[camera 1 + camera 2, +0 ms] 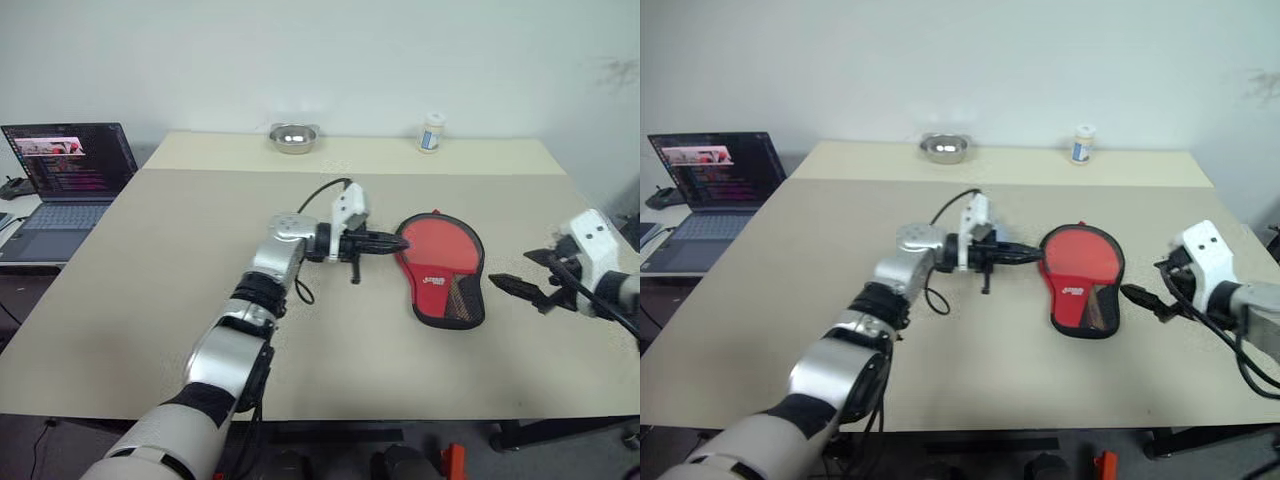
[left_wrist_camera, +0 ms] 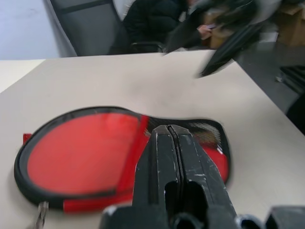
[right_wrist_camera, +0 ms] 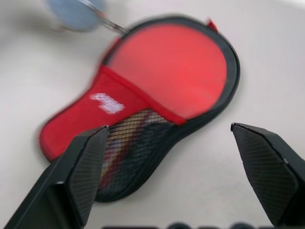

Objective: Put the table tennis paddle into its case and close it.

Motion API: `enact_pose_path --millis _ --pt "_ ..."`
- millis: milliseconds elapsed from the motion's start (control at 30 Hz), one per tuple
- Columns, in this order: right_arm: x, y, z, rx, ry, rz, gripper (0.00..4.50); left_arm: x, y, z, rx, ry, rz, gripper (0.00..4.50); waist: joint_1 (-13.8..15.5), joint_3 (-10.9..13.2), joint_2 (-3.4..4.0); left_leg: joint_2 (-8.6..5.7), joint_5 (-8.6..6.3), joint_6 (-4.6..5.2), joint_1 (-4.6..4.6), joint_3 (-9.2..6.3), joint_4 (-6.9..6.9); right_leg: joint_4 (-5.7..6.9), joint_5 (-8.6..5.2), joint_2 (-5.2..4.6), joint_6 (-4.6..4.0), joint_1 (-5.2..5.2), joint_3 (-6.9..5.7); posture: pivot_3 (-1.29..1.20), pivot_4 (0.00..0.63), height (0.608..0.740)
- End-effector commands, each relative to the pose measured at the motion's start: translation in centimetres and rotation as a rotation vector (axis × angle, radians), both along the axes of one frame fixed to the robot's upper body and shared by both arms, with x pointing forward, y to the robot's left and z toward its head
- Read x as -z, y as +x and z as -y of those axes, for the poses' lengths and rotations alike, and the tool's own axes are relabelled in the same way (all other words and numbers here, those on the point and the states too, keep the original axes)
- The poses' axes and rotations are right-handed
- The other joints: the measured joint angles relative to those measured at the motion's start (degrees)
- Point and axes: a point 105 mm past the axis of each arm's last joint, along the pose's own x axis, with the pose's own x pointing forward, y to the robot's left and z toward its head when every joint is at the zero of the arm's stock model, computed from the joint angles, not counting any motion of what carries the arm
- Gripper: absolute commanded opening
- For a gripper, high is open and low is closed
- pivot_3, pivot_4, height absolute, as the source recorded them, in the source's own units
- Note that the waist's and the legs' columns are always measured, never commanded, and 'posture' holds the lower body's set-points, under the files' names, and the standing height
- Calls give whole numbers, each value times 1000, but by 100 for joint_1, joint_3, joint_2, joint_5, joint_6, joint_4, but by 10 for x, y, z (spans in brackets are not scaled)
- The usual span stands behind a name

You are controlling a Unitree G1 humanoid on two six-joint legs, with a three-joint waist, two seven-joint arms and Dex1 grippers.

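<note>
The case [image 1: 441, 268] lies flat on the table [image 1: 170, 270], red side up with its white logo and black mesh pocket, round end toward the back. The table tennis paddle is hidden; faint stripes show through the mesh [image 3: 128, 143]. My left gripper [image 1: 398, 242] is shut on nothing, pointing sideways at the round end's left rim, a little above the table. The zipper pull [image 2: 41, 213] hangs off that rim, apart from the shut fingers [image 2: 162, 157]. My right gripper [image 1: 527, 272] is open just right of the case's narrow end, facing it.
A laptop [image 1: 70, 175] sits on a side desk at the left. A metal bowl [image 1: 293, 137] and a small white jar [image 1: 432, 132] stand at the table's back. A person in dark clothes [image 2: 152, 19] sits beyond the table's right side.
</note>
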Motion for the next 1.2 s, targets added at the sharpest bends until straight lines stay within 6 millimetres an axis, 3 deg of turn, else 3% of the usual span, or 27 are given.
enact_pose_path --millis 33,233,600,700,900,1067,1133,1200 --pt "13 22 15 96 8 -9 4500 -19 -13 -17 34 -6 62 9 1 0 2 -1 0 0 -1 2 0 0 1 -1 -2 -1 1 0 150 740" --pt "41 42 14 119 77 -78 4500 -23 -16 -32 -28 0 69 9 56 0 3 -7 0 0 0 9 5 7 2 -9 -2 -2 1 0 150 740" --pt "74 45 0 91 105 -203 4500 -21 -16 -36 -57 15 70 9 52 -1 4 -2 1 0 9 15 11 21 3 -7 -1 -1 2 0 150 740" --pt "82 43 -11 58 128 -246 3870 -20 -16 -36 -63 18 73 0 19 -3 4 -1 1 0 12 16 11 21 3 -7 -1 2 2 0 150 740" --pt "94 46 -26 47 198 -301 1878 -16 -15 -40 -79 29 68 0 -33 -15 -3 3 1 0 28 21 12 26 3 -5 -1 12 2 0 150 740" --pt "84 48 -59 -51 292 -306 343 -10 -19 -56 -83 65 40 0 -67 -20 -8 12 1 0 54 34 10 32 2 -4 1 24 10 0 150 740" --pt "74 48 -77 -106 319 -289 19 -7 -24 -63 -70 88 20 0 -102 -20 -8 16 1 -1 57 35 7 35 2 -4 0 23 13 0 150 740" --pt "66 47 -97 -159 345 -276 19 -6 -30 -66 -51 95 -1 0 -137 -20 -7 21 1 -2 58 35 1 38 2 -5 -2 19 15 0 150 740"
